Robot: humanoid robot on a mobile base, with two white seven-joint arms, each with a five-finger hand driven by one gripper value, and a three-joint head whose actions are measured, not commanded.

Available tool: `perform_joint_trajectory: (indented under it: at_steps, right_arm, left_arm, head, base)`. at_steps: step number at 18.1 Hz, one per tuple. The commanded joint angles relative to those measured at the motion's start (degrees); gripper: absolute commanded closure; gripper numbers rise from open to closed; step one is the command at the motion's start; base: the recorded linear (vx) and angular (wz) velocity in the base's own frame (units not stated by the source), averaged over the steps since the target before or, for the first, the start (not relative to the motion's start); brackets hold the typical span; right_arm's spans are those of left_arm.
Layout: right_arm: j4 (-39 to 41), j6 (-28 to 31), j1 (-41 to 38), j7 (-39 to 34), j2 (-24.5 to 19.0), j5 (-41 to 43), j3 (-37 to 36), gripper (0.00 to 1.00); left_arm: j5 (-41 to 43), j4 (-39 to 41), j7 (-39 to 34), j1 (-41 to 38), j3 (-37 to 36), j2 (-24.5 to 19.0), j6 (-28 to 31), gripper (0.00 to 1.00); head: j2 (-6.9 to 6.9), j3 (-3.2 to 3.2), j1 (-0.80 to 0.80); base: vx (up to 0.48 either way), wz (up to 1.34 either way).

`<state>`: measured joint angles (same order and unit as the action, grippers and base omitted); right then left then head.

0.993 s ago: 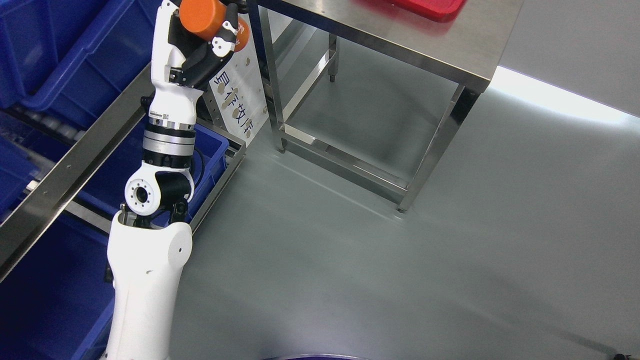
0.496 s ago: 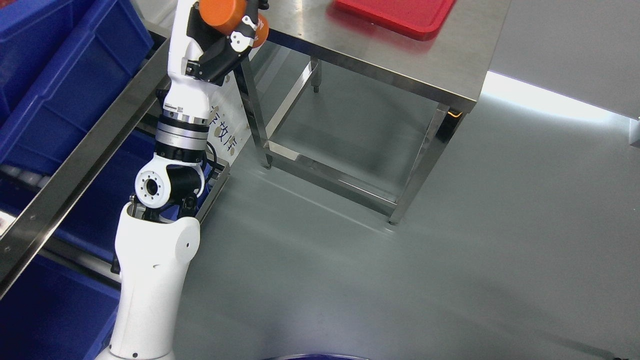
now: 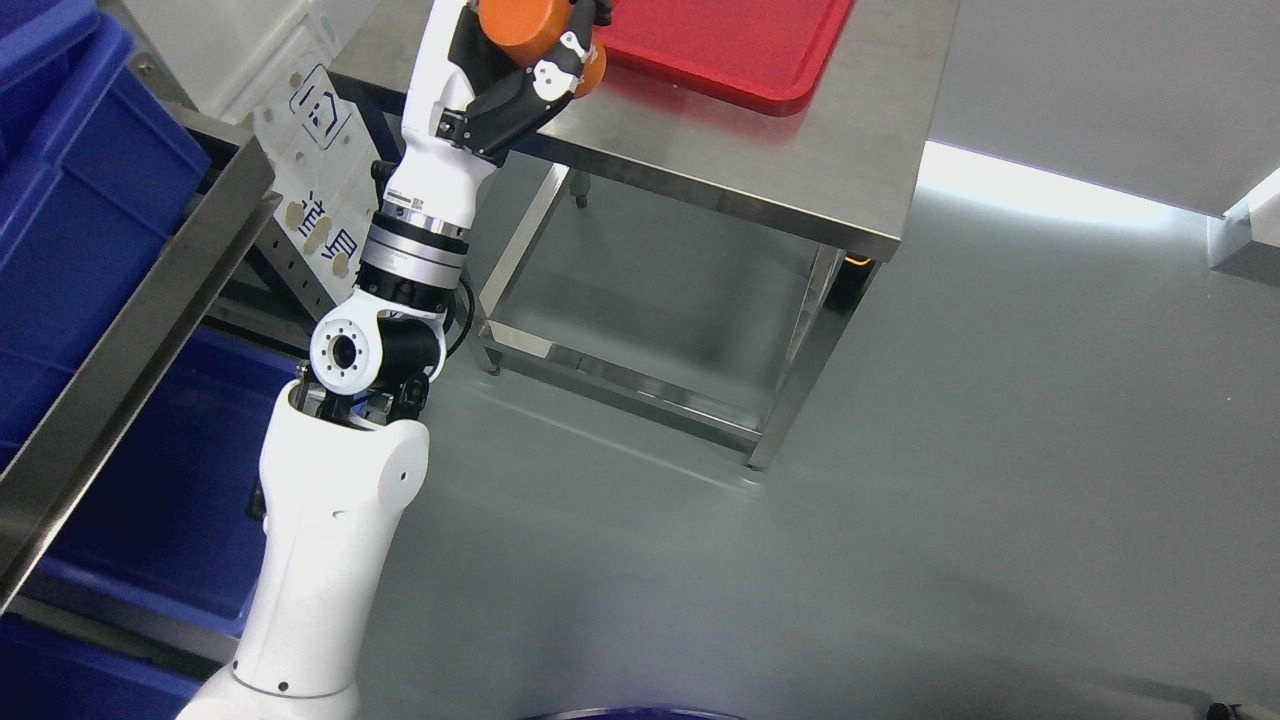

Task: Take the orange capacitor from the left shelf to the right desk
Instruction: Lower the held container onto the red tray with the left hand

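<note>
The left hand (image 3: 535, 70) was closed around the capacitor (image 3: 528, 22), an orange cylinder. The fingers (image 3: 560, 75) wrapped across its side, so the part sat cradled in the palm rather than pinched at its ends. That grip suited a round, smooth body: contact along the curve would keep it from rolling out while the arm carried it. The upper part of the capacitor ran off the top edge of the view, so its full length could not be seen.

The forearm rose steeply from the lower left, which put the hand above the near-left corner of the table (image 3: 760, 165). The capacitor was held clear of the steel top, not resting on it. Just to the right of the hand, a red tray (image 3: 740, 50) lay on the table; whether the capacitor was over its rim or short of it could not be told from this angle.

Behind and to the left of the hand stood the shelf (image 3: 130, 300) with its blue bins (image 3: 80, 200), well apart from the capacitor. A white sign (image 3: 320, 180) hung at the shelf end, below and to the left of the hand.

By judgement, the pick was complete and the carry nearly so; lowering and release remained. The right arm was not in view.
</note>
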<state>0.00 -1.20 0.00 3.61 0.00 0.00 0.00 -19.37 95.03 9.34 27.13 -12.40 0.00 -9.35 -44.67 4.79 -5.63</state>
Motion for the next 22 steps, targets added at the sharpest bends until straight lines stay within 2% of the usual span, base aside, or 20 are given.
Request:
perform_joint_trajectory:
  at_steps: [1,4,7,11,14,22]
  right_arm:
    - [1.00,-0.03,-0.17,-0.01,1.00,-0.18,-0.97,0.00]
    - [1.00,-0.03,-0.17,-0.01,1.00,-0.18,-0.97,0.00]
    - [1.00,-0.03,-0.17,-0.01,1.00,-0.18,-0.97,0.00]
    - [1.00,-0.03,-0.17,-0.01,1.00,-0.18,-0.97,0.00]
    - [1.00,-0.03,-0.17,-0.01,1.00,-0.18,-0.97,0.00]
    - [1.00,-0.03,-0.17,-0.01,1.00,-0.18,-0.97,0.00]
  left_arm:
    - [0.39,-9.32,-0.11,5.90,-6.32,-1.00,0.91,0.98]
    - [0.39,-16.87,-0.11,11.79,-7.37,-1.00,1.70,0.98]
    - [0.39,-23.64,-0.63,15.40,-11.40,-1.00,4.86,0.97]
    - [1.09,-34.35,-3.18,19.44,-16.85,-1.00,6.01,0.97]
    - [1.18,-38.59,-3.54,20.42,-19.85,-1.00,6.01,0.96]
    - [3.91,-45.37,-3.62,21.74,-20.03,-1.00,5.92,0.93]
  head:
    - [0.00,0.00,0.00]
    - [0.00,0.00,0.00]
    - [0.00,0.00,0.00]
    - [0.00,0.00,0.00]
    - [0.00,0.00,0.00]
    - [0.00,0.00,0.00]
  base:
    - [0.161,-0.13]
    - [0.182,-0.14]
    - [0.174,-0.15]
    - [0.180,-0.06]
    - [0.190,0.00]
    - [0.190,0.03]
